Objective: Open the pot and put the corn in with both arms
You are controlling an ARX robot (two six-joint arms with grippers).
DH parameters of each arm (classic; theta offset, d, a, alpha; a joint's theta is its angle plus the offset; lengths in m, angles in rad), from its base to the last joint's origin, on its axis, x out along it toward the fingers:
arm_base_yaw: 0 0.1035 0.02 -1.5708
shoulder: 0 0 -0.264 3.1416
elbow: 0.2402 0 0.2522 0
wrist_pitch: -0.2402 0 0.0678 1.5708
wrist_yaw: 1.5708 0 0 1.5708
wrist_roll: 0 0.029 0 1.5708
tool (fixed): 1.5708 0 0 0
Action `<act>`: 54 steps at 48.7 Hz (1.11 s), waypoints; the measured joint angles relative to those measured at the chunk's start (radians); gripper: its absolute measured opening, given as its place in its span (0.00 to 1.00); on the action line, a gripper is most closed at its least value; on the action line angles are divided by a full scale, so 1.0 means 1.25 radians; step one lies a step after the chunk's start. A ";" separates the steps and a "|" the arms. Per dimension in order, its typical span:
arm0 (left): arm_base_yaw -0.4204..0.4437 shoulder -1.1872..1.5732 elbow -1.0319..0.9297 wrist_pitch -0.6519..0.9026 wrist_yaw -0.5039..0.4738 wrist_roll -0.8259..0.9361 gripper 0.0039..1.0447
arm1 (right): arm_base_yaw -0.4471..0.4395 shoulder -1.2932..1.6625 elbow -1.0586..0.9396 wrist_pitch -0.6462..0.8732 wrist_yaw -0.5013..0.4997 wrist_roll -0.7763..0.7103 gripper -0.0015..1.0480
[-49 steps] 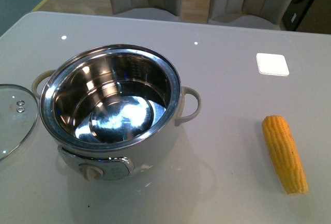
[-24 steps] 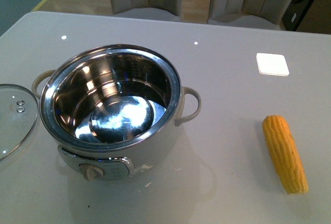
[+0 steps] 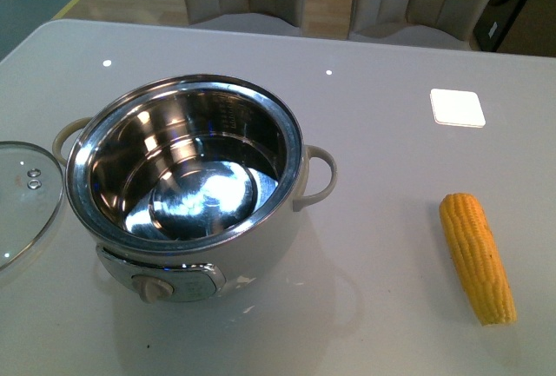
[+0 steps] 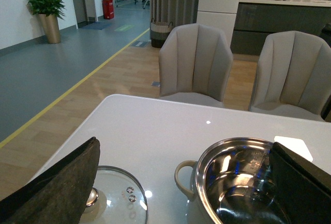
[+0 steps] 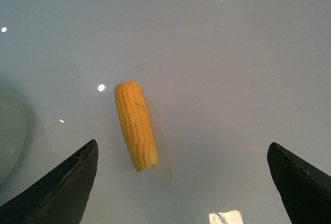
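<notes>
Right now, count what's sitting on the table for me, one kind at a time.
electric pot: 1
glass lid: 1
corn cob: 1
Total: 3

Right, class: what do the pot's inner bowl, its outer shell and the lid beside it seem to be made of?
The inner bowl looks like polished steel: it mirrors lights sharply. The outer shell is smooth glossy cream, plastic or enamel; I cannot tell which. The lid looks like clear glass: the table shows through it.
</notes>
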 joint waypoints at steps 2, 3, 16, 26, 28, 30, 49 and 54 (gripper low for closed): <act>0.000 0.000 0.000 0.000 0.000 0.000 0.93 | 0.006 0.055 0.007 0.031 -0.004 0.005 0.92; 0.000 0.000 0.000 0.000 0.000 0.000 0.93 | 0.014 0.098 0.012 0.056 -0.004 0.006 0.92; 0.000 0.000 0.000 0.000 0.000 0.000 0.93 | 0.023 0.668 0.157 0.407 -0.018 -0.063 0.92; 0.000 0.000 0.000 0.000 0.000 0.000 0.93 | 0.006 1.054 0.331 0.446 -0.086 -0.172 0.92; 0.000 0.000 0.000 0.000 0.000 0.000 0.93 | 0.004 1.097 0.361 0.428 -0.100 -0.182 0.92; 0.000 0.000 0.000 0.000 0.000 0.000 0.93 | 0.000 1.138 0.392 0.414 -0.105 -0.189 0.92; 0.000 0.000 0.000 0.000 0.000 0.000 0.93 | -0.028 1.352 0.506 0.446 -0.119 -0.335 0.92; 0.000 0.000 0.000 0.000 0.000 0.000 0.93 | -0.023 1.391 0.499 0.471 -0.167 -0.346 0.92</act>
